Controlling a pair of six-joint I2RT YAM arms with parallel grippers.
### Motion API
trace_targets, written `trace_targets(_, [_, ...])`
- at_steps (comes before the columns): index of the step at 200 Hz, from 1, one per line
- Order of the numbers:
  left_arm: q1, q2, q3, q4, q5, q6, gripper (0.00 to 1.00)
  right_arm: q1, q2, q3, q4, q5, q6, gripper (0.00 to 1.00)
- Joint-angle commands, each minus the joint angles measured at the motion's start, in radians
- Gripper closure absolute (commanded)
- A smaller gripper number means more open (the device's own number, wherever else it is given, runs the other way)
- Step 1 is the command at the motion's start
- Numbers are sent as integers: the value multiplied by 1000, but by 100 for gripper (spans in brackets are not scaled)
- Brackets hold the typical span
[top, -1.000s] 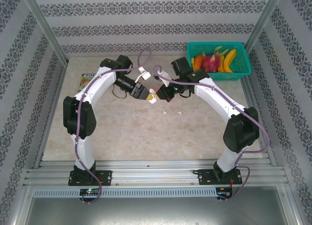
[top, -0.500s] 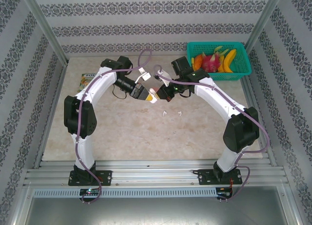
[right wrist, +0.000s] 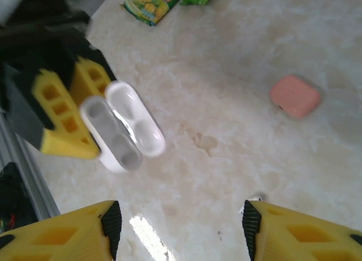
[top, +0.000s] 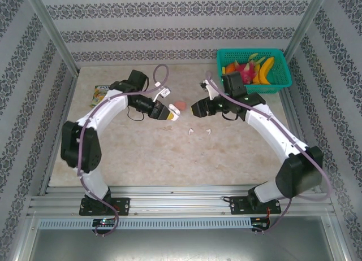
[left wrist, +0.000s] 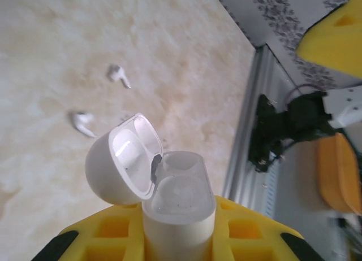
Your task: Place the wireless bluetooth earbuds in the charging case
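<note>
My left gripper (left wrist: 178, 230) is shut on the body of a white charging case (left wrist: 178, 196), whose lid (left wrist: 121, 159) is flipped open; both sockets look empty. The case (top: 173, 115) hangs high above the middle of the table. Two white earbuds (top: 191, 130) (top: 208, 130) lie on the table in front of it, also seen as earbuds (left wrist: 117, 74) (left wrist: 82, 121) in the left wrist view. My right gripper (right wrist: 181, 227) stands open over bare table, apart from the case (right wrist: 121, 128). One earbud (right wrist: 257, 199) peeks out beside its right finger.
A closed salmon-pink case (top: 180, 107) lies on the table between the two grippers, also seen as the pink case (right wrist: 295, 95). A teal basket (top: 254, 87) of fruit stands at the back right. Snack packets (top: 100, 92) lie at the back left.
My right gripper has opened and drawn back to the right, away from the case. The left arm has shifted slightly left with the case. The pink case on the table is now uncovered, mainly by the right gripper drawing back.
</note>
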Motion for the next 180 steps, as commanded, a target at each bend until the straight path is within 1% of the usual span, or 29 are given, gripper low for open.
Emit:
trace_targets(1, [7, -141, -83, 348, -137, -174, 100, 36, -4, -70, 63, 147, 204, 40])
trace_targets(17, [2, -210, -186, 526, -216, -230, 100, 69, -4, -96, 71, 256, 289, 39])
trace_targets(27, [-5, -258, -271, 658, -296, -262, 100, 90, 1, -98, 59, 342, 349, 39])
trace_targets(48, [-25, -344, -453, 921, -448, -284, 100, 114, 27, -87, 19, 470, 467, 38])
trace_targets(61, [-32, -373, -548, 1056, -528, -314, 100, 122, 53, -82, 7, 505, 523, 38])
trace_targets(69, [-35, -383, -590, 1096, -558, -329, 100, 129, 72, -72, -19, 547, 560, 37])
trace_targets(87, [-40, -384, -650, 1149, -581, -355, 100, 153, 126, -51, -54, 597, 610, 37])
trace_targets(96, [-42, -384, -695, 1216, -586, -374, 100, 167, 154, -40, -70, 615, 631, 36])
trace_targets(122, [-47, -376, -875, 1577, -608, -427, 100, 207, 236, -18, -94, 649, 708, 36])
trace_targets(142, [-48, -341, -956, 1790, -610, -450, 100, 233, 299, 5, -107, 671, 770, 36])
trace_targets(161, [-48, -321, -985, 1872, -610, -454, 100, 250, 348, 26, -111, 695, 830, 37])
trace_targets(180, [-48, -304, -998, 1931, -585, -453, 100, 268, 394, 57, -119, 719, 865, 39])
